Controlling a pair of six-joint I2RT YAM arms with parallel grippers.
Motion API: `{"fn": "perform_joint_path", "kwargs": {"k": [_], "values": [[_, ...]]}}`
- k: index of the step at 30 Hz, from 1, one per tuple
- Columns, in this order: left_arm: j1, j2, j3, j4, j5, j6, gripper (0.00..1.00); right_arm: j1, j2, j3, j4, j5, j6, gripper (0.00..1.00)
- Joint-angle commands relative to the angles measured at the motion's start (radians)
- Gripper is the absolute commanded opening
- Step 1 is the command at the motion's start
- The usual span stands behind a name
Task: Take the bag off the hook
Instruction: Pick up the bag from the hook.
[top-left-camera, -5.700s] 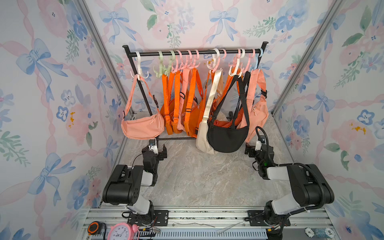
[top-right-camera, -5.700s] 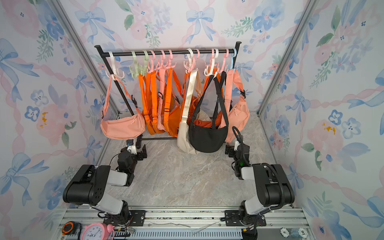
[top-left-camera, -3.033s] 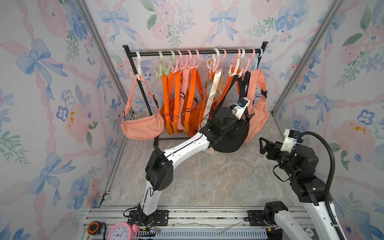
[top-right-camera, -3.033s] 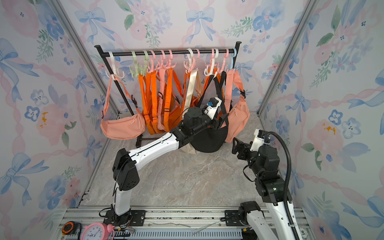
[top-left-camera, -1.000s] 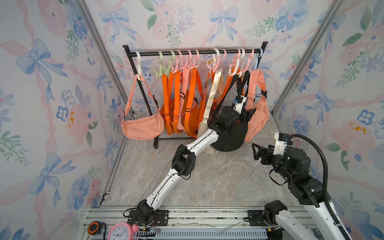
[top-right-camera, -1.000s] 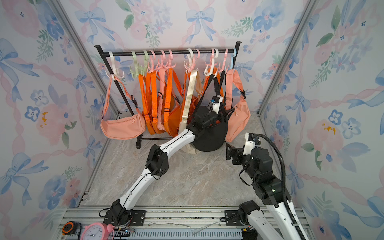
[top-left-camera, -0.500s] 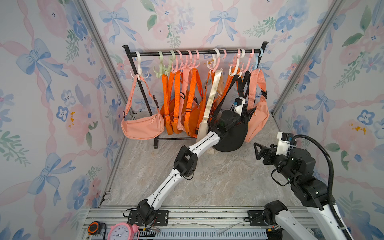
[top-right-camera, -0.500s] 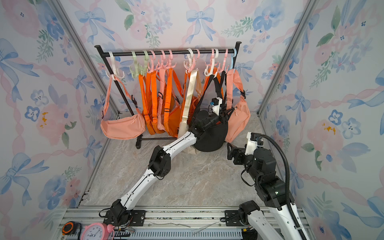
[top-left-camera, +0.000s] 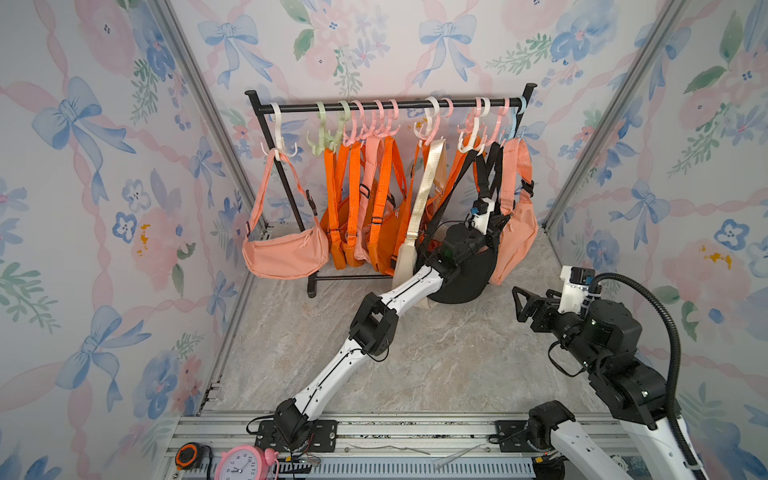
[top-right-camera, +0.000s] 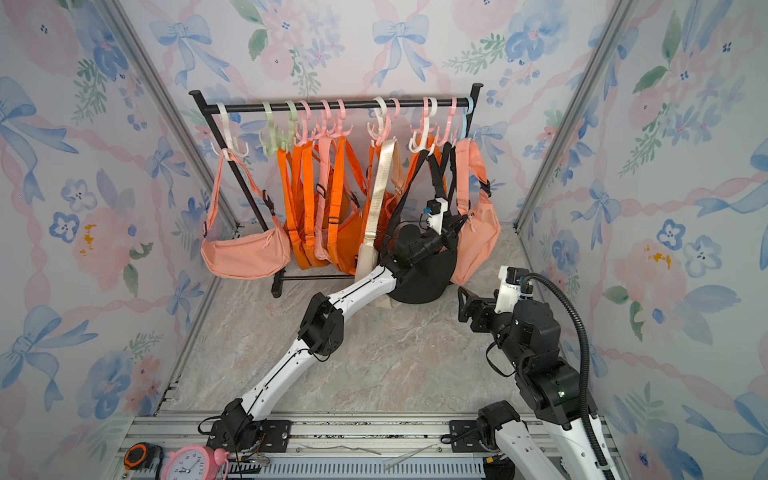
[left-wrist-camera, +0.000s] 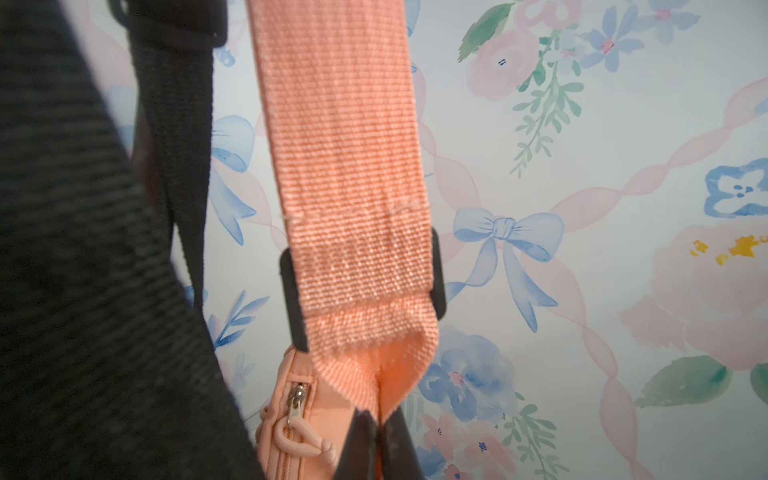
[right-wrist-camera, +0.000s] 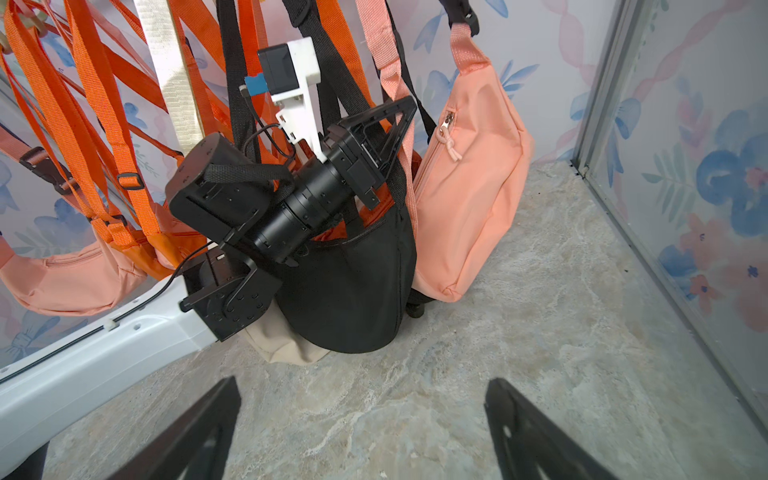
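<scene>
The bag (top-left-camera: 517, 232) hangs from the rail (top-left-camera: 374, 107) at its right end, on what looks like the pale blue hook (top-left-camera: 517, 120), the last one on the rail. Its strap (left-wrist-camera: 353, 166) runs straight down from the hook. The body hangs with its long axis steep, nearly upright, one end up toward the rail and the other down near the floor (top-left-camera: 436, 353); whether it touches the floor is unclear. The zipper (right-wrist-camera: 441, 141) faces along the rail toward the black bag (top-left-camera: 465, 282), which presses against it from that side. The left gripper (left-wrist-camera: 376, 419) reaches below the rail, between the black bag's straps and the bag. Its jaws are closed, pinching the strap's folded end near the zipper's pull. The right gripper (right-wrist-camera: 361, 399) hovers in front of the rail with jaws spread wide, holding nothing, apart from the bag. Beyond the rail's right end a bare strip of floor separates the bag from the wall (top-left-camera: 665, 208); in front of the rail the floor lies open
</scene>
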Motion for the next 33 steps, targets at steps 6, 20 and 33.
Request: {"fn": "perform_joint_path", "kwargs": {"k": [6, 20, 33], "values": [[0.023, -0.14, -0.094, -0.06, 0.038, -0.002, 0.0, -0.125, 0.195, 0.176, 0.085, -0.099, -0.029, 0.94], [0.071, -0.295, -0.237, -0.162, 0.082, -0.04, 0.0, -0.424, 0.579, 0.39, 0.496, -0.433, -0.153, 0.83], [0.104, -0.319, -0.236, -0.207, 0.186, -0.134, 0.0, -0.514, 1.025, 0.919, 0.365, -0.754, -0.247, 0.84]]}}
